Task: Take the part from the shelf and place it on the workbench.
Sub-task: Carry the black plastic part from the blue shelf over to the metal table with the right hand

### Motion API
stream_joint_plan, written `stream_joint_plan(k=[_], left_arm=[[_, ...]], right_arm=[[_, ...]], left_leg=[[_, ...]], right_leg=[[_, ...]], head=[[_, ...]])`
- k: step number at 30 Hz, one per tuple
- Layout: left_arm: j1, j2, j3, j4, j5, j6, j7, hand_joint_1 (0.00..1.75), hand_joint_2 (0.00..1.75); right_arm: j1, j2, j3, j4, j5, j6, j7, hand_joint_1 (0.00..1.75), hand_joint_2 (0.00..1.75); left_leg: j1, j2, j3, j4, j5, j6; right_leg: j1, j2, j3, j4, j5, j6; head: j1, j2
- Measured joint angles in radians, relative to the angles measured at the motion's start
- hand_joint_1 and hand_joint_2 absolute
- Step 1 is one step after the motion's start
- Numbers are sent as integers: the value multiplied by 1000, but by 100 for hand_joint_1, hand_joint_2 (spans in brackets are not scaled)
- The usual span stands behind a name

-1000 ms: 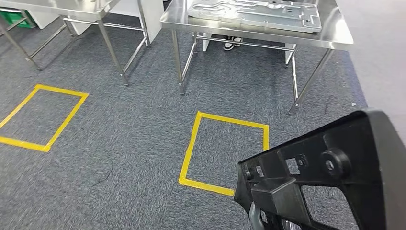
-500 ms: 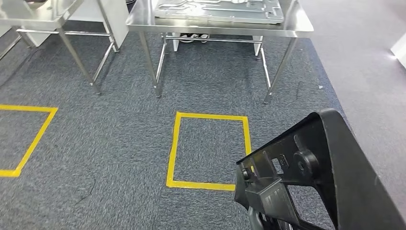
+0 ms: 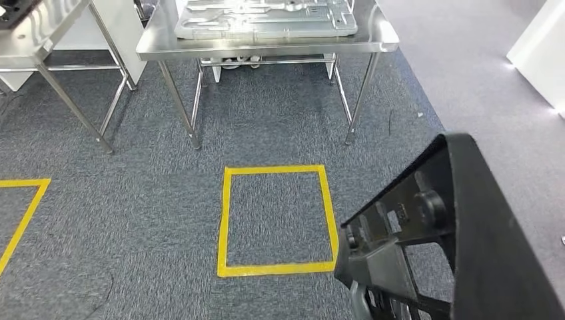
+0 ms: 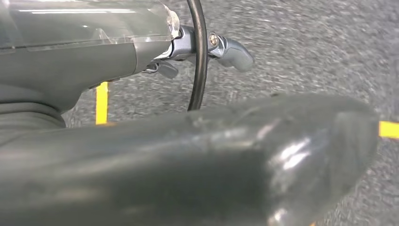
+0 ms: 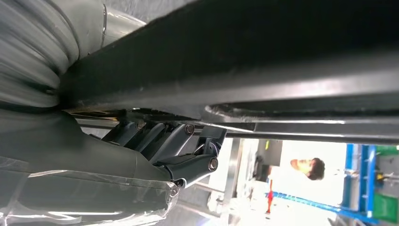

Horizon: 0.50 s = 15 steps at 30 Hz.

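Right hand (image 5: 155, 155), fingers curled beneath it, grips the one black ribbed plastic frame part (image 3: 460, 247) just beside the yellow tape square (image 3: 276, 220); left hand (image 4: 188, 52) hangs, grip unclear.

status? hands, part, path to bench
Right hand grips black plastic part. Left hand open, holds nothing. Steel workbench ahead carries a metal panel; yellow floor square between.

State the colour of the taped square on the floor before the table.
Yellow; the taped square shows best in the head view.
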Motion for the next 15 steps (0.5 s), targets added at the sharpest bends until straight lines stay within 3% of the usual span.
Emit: stream_joint_plan(k=[3,5,7,9,10,11,12,14,15], left_arm=[[-1,2,1,0,-6,-3,0,0,0],[1,2,1,0,-10,-5,0,0,0],[1,4,1,0,-13,-8,1,0,0],[1,7,1,0,-17,-13,2,0,0],[2,8,1,0,-18,-16,3,0,0],[3,9,2,0,-19,-18,4,0,0],[4,9,2,0,-20,-19,5,0,0],[6,10,4,0,-25,-20,9,0,0],[6,10,5,0,-27,-19,11,0,0]], right_arm=[[-2,0,2,2,8,-35,24,175,175],[-4,-1,5,2,23,-65,37,175,175],[-11,-3,12,3,52,-111,49,175,175],[-21,-6,20,5,87,-161,67,175,175],[-26,-8,23,7,104,-186,77,175,175],[-31,-9,26,9,118,-209,87,175,175],[-37,-10,29,11,128,-230,96,175,175],[-46,-13,34,15,137,-258,109,175,175],[-50,-16,36,18,138,-266,114,175,175]], left_leg=[[-2,1,20,-35,-16,16],[3,1,42,-47,-21,27],[5,2,64,-53,-32,32],[6,2,84,-54,-50,31],[7,2,98,-54,-62,29],[9,1,114,-54,-75,26],[12,1,132,-54,-89,23],[15,0,164,-55,-119,13],[15,1,177,-58,-133,5]], right_leg=[[0,0,7,9,0,18],[-2,-7,-16,60,0,28],[-7,-14,-89,169,-26,38],[-15,-17,-175,265,-73,47],[-18,-19,-204,279,-85,50],[-21,-21,-218,263,-80,52],[-23,-24,-220,221,-52,54],[-23,-33,-208,114,59,51],[-20,-35,-202,81,101,47]], head=[[0,0],[1,0],[1,0],[1,0],[1,0],[1,0],[1,0],[1,0],[1,0]])
